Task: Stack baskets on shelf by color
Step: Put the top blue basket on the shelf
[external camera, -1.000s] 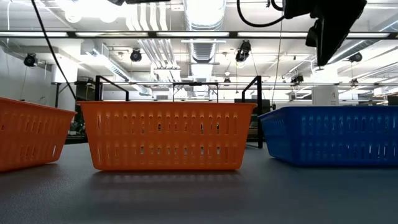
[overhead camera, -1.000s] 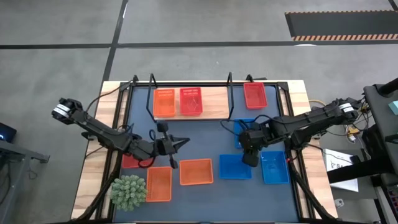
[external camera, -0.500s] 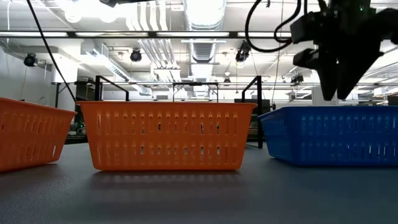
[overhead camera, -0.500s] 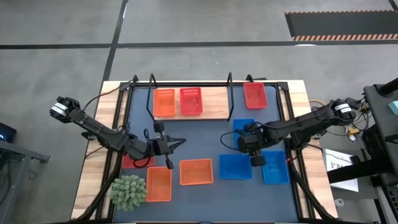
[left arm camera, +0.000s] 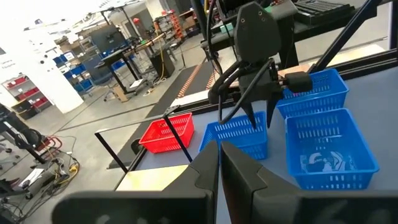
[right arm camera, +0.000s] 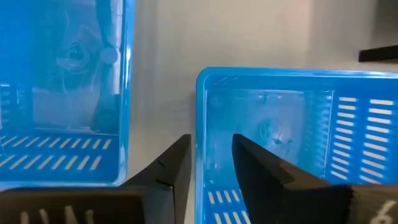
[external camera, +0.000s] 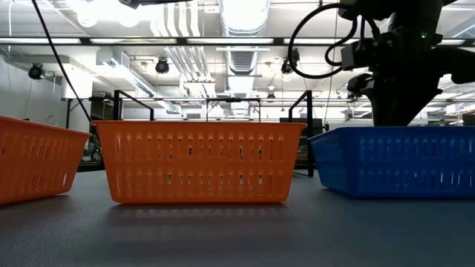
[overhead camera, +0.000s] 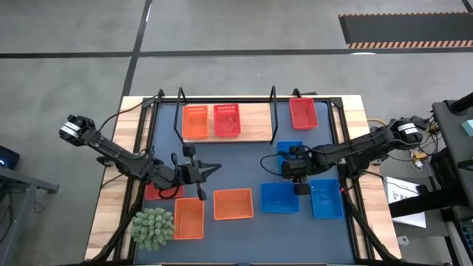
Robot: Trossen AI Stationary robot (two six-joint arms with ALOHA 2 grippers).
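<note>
My right gripper (overhead camera: 301, 188) is open and points down between two blue baskets (overhead camera: 279, 197) (overhead camera: 327, 198) near the table's right front. In the right wrist view its fingers (right arm camera: 176, 168) stand on either side of one blue basket's end wall (right arm camera: 200, 118), one outside and one inside; no touch shows. In the low view it (external camera: 397, 89) dips behind a blue basket (external camera: 393, 159). A third blue basket (overhead camera: 290, 151) lies farther back. The shelf (overhead camera: 255, 122) holds an orange basket (overhead camera: 195, 122) and a red one (overhead camera: 227, 120). My left gripper (overhead camera: 211, 168) is shut and empty, mid-table.
A red basket (overhead camera: 303, 113) sits at the shelf's right end. Another red basket (overhead camera: 157, 191) lies under my left arm. Two orange baskets (overhead camera: 188, 218) (overhead camera: 233, 204) and a green plant ball (overhead camera: 153, 227) sit near the front left. Bare mat lies mid-table.
My right gripper has gone down toward the blue baskets, until its fingertips sink behind the blue basket's rim in the low view. The baskets have not moved.
</note>
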